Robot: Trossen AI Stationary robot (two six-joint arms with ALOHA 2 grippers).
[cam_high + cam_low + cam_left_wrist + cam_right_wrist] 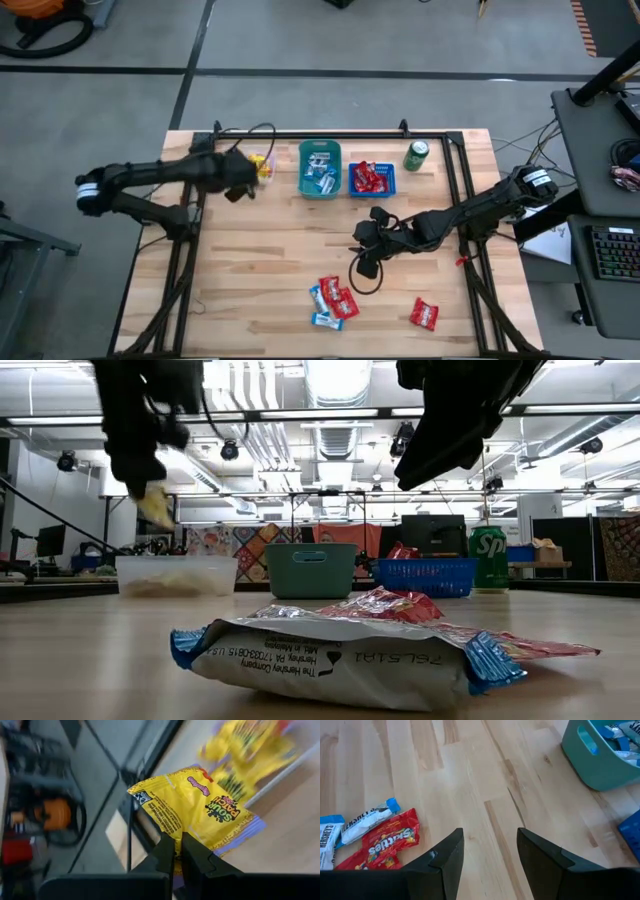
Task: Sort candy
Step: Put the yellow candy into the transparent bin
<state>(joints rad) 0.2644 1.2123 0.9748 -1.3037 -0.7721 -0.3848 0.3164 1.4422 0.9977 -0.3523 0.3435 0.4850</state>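
The pale wooden desk (250, 270) is standing on a grey concrete floor (300, 40), with a dark frame rail running along its far edge and a second workstation with a keyboard (610, 250) sitting to its right. Along the far side of the desk, a clear bin (175, 574), a teal bin (320, 168), a blue basket (371, 180) and a green can (416, 155) are lining up from left to right. The left hand (262, 168) is moving toward the clear bin at the far left, its fingers clamped together on a yellow candy (200, 810). The right hand (362, 232) is hanging above the middle of the desk with its fingers apart and nothing between them. A cluster of loose candies (333, 302) in red and blue-white wrappers is lying near the front edge, and a single red candy (424, 314) is lying apart to its right. The left and front-left portions of the desk are showing bare wood. In the low view, the room behind is showing ceiling ducts, strip lights and patterned panels.
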